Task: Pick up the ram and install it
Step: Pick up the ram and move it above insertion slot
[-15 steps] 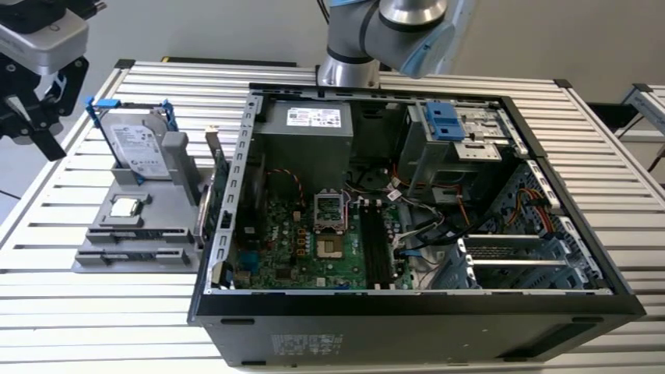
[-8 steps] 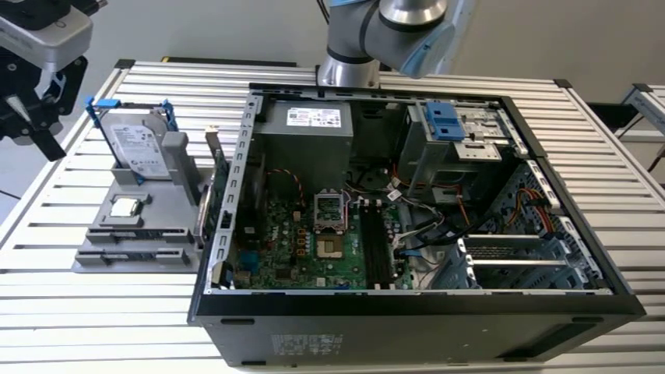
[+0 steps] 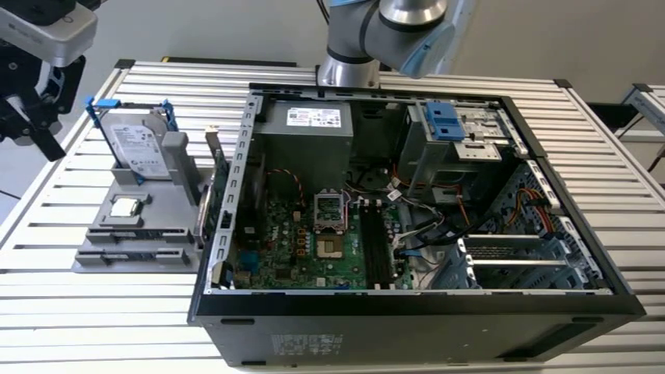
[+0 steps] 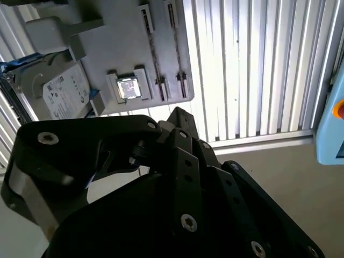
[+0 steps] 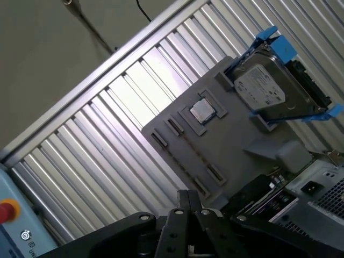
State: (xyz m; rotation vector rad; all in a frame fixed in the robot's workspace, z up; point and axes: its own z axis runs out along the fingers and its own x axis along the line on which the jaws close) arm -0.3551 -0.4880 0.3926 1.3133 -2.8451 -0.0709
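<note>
Ribbed aluminium table [image 3: 104,312] carries everything. An open computer case [image 3: 416,331] lies on its side in the middle. In the exterior view a grey fixture [image 3: 104,249] sits just at its 9 o'clock.

On the fixture a silver hard drive [image 3: 140,144] with blue clips stands tilted at the 12 o'clock end. A small square processor chip [image 3: 127,206] lies flat just at 6 o'clock of the drive, with narrow paired holders [image 5: 173,126] beside it. A green expansion card [image 3: 215,167] stands on edge between the fixture and the case wall.

Inside the case, a power supply [image 3: 311,125] fills the 12 o'clock end and a drive cage [image 3: 457,128] with a blue latch sits at 1 o'clock. Loose cables [image 3: 426,226] crowd in from 3 o'clock, close to the long memory slots. The arm's base [image 3: 353,47] rises behind the case at 12 o'clock.

The ram [image 3: 371,241] appears as a thin dark strip seen edge-on. It stands in the narrow paired holders on the fixture, just at 6 o'clock of the processor chip. Its colour and chips cannot be made out from this angle.

The gripper [image 5: 189,201] hangs well apart from the ram. In the exterior view it is above the table's edge, at 10 o'clock of the fixture, touching nothing. In the first wrist view its fingertips [image 5: 183,207] are pressed together, clenched on nothing.
</note>
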